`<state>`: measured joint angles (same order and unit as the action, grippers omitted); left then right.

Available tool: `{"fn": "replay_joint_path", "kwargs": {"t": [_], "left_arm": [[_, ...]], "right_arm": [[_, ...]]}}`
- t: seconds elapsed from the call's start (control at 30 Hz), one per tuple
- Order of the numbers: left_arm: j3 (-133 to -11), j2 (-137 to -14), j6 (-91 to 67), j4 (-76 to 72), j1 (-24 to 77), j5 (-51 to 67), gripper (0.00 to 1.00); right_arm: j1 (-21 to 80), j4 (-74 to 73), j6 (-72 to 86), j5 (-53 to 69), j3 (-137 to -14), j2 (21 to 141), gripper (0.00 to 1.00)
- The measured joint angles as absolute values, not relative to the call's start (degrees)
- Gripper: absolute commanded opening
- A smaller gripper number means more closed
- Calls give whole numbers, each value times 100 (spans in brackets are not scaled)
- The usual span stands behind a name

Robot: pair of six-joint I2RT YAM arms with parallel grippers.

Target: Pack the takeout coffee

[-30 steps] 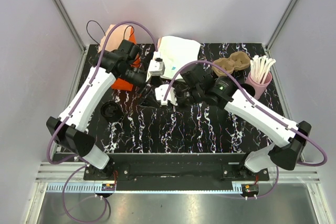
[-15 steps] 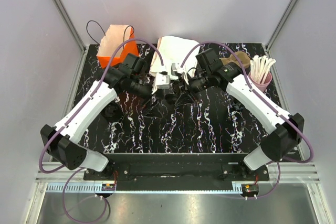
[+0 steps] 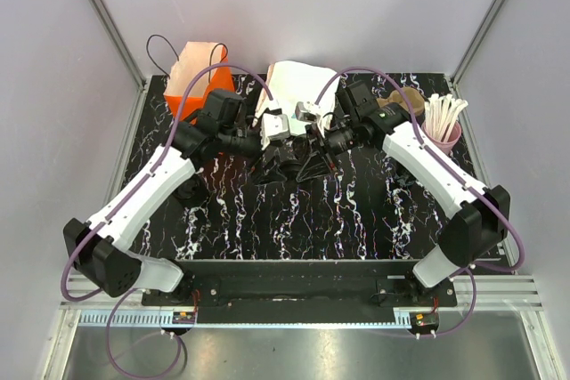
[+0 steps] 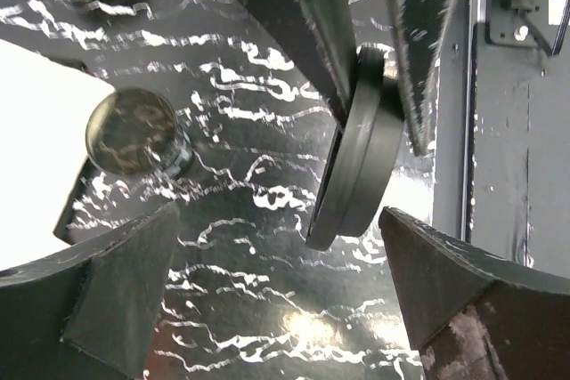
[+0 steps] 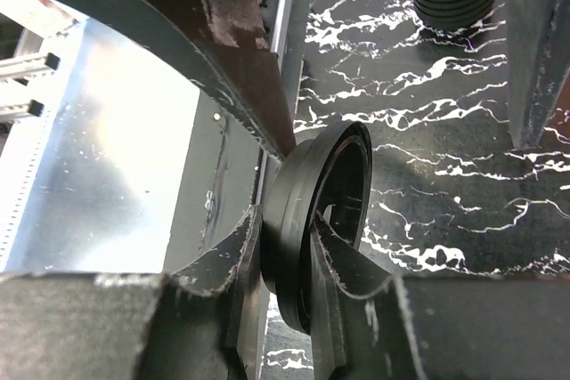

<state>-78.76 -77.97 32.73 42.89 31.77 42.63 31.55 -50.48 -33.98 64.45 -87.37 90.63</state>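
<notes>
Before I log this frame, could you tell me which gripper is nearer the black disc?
Right. The right gripper is clamped on the disc. The left gripper is open and faces the disc, with its fingers to either side and not touching it.

Gleaming glossy across the black, white-veined bench (image 3: 294,220), catching glare. Showing smooth matt black plastic on the disc (image 5: 289,211). Turning rough and scuffed on the black fingers (image 4: 463,300) of the left hand (image 4: 276,220), wearing reddish at one edge. Shining on top of the dark cup (image 4: 138,131). Creasing in the white paper bag (image 3: 298,86); looking fibrous on the brown pulp tray (image 3: 407,101).
</notes>
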Motion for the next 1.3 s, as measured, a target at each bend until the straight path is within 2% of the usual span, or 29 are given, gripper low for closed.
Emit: {"fn": "replay_joint_path", "kwargs": {"t": [0.27,0.37,0.4,0.6,0.63,0.73,0.83,0.87,0.97,1.07,1.13,1.2,1.3], "left_arm": [[-7979,-7961,3218,4195,3177,4777,99],[-8031,-8147,3181,4193,3177,4958,93],[-8044,-8206,3173,4206,3177,5017,87],[-8121,-8418,3131,4342,3177,5242,71],[-8138,-8429,3129,4359,3177,5269,63],[-8173,-8438,3098,4383,3177,5328,51],[-8204,-8444,3072,4403,3177,5404,45],[-8217,-8449,3057,4405,3177,5424,38],[-8256,-8460,3000,4405,3177,5483,28],[-8276,-8493,3009,4425,3179,5535,22],[-8278,-8527,3017,4416,3177,5555,24],[-8278,-8558,3015,4405,3177,5561,34],[-8278,-8589,3013,4379,3177,5557,31]], "right_arm": [[3002,-5081,-3395,6764,-8733,9253,26],[2982,-5094,-3395,6820,-8733,9282,26],[2978,-5092,-3398,6847,-8733,9282,26],[2921,-5094,-3398,6864,-8733,9284,26],[2912,-5094,-3398,6864,-8733,9286,25],[2904,-5094,-3400,6858,-8733,9290,25],[2902,-5092,-3398,6825,-8733,9301,25],[2902,-5089,-3395,6810,-8733,9306,26],[2902,-5085,-3378,6746,-8733,9319,27],[2893,-5072,-3317,6659,-8733,9321,27],[2880,-5065,-3280,6630,-8733,9321,25],[2880,-5059,-3240,6558,-8733,9319,25],[2875,-5033,-3142,6525,-8731,9319,25]]}}
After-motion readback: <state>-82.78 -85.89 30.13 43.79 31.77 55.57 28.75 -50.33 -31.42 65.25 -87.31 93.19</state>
